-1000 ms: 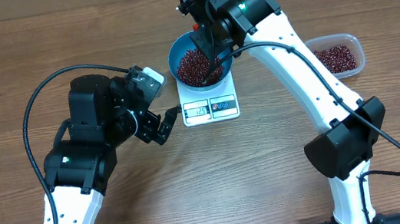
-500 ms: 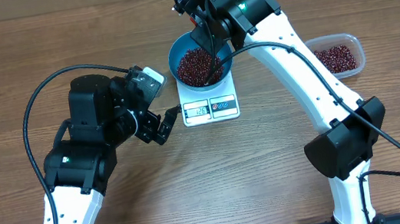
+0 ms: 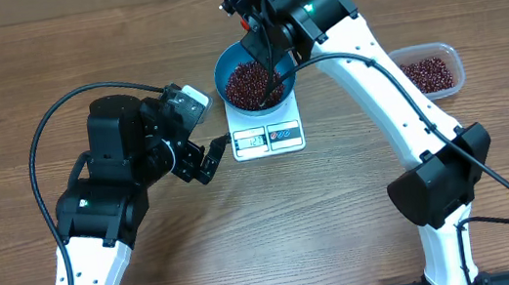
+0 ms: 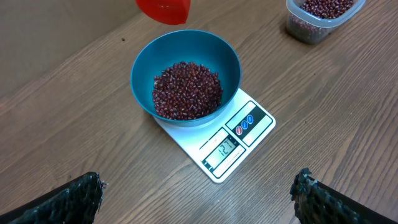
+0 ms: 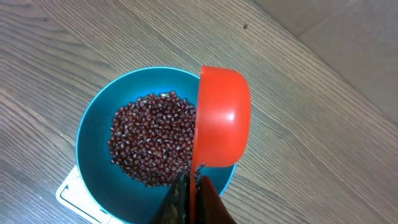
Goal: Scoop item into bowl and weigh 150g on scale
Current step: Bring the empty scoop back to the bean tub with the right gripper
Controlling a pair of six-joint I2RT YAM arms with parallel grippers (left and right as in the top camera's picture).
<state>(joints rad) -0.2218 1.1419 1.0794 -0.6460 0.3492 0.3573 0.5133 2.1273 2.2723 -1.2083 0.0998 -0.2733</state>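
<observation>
Over the last second the right gripper (image 5: 188, 186) has lifted slightly, tipping the round orange-red plastic scoop (image 5: 221, 118) on edge above the deep blue bowl (image 5: 93, 134), so this load seems emptied onto the dark red-brown beans (image 5: 149, 137) inside. The bowl sits on the flat white scale (image 4: 245, 121) at upper centre of the overhead frame. The right gripper is clamped on the scoop's handle, while the left gripper (image 4: 196, 199) gapes wide and empty.

The scoop (image 5: 224, 118) between the right jaws is glossy, smooth red plastic. Below them the bowl (image 4: 186, 46) looks smooth, satin plastic; the table (image 4: 93, 155) is matt grained wood.
</observation>
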